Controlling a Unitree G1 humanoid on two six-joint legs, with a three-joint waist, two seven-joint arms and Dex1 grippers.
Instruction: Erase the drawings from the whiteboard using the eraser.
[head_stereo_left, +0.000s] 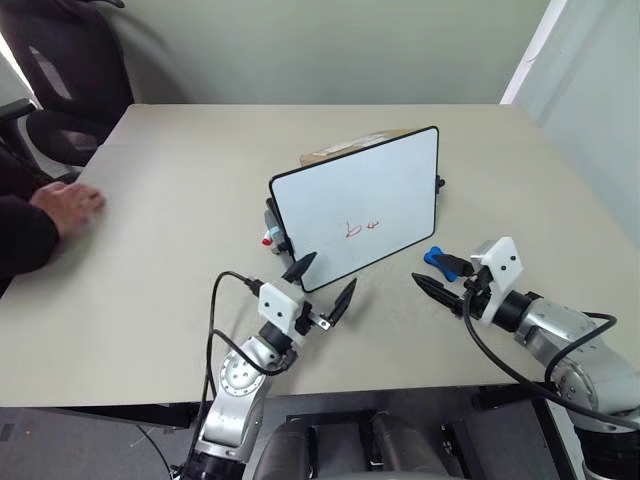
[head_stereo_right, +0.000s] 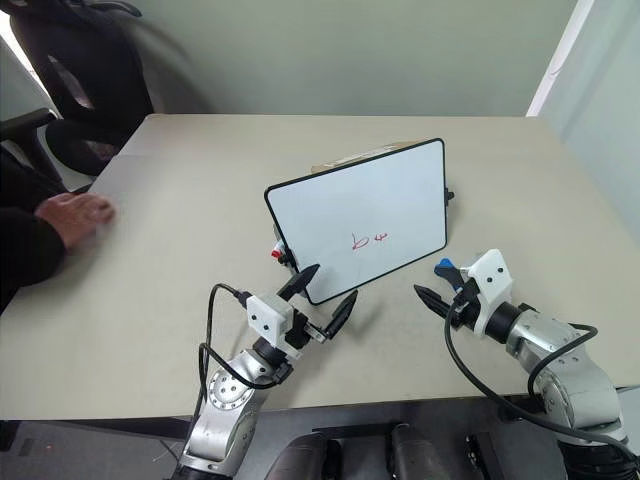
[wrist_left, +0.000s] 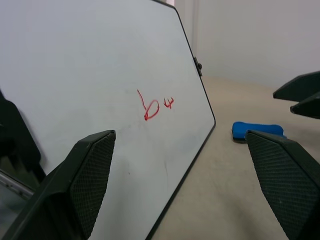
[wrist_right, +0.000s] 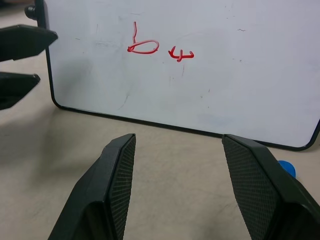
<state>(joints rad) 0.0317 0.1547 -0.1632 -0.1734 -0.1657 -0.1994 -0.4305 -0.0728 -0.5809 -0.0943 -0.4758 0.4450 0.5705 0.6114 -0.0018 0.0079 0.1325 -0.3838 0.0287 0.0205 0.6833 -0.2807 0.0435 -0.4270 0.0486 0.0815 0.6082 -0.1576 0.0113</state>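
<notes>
The whiteboard (head_stereo_left: 360, 195) stands propped and tilted at the table's middle. The drawings (head_stereo_left: 362, 229), two small red scribbles, sit low on its face and show close up in the left wrist view (wrist_left: 152, 106) and the right wrist view (wrist_right: 155, 47). The blue eraser (head_stereo_left: 433, 256) lies flat on the table by the board's lower right corner (wrist_left: 257, 131). My right gripper (head_stereo_left: 432, 272) hovers just in front of it, open, with nothing between its fingers (wrist_right: 120, 170). My left gripper (head_stereo_left: 322, 282) stands open in front of the board's lower left corner.
A person's hand (head_stereo_left: 68, 205) rests on the table at the left, with a black chair (head_stereo_left: 60, 80) behind it. A red-capped marker (head_stereo_left: 268, 240) pokes out behind the board's left edge, and brown cardboard (head_stereo_left: 350, 148) lies behind its top.
</notes>
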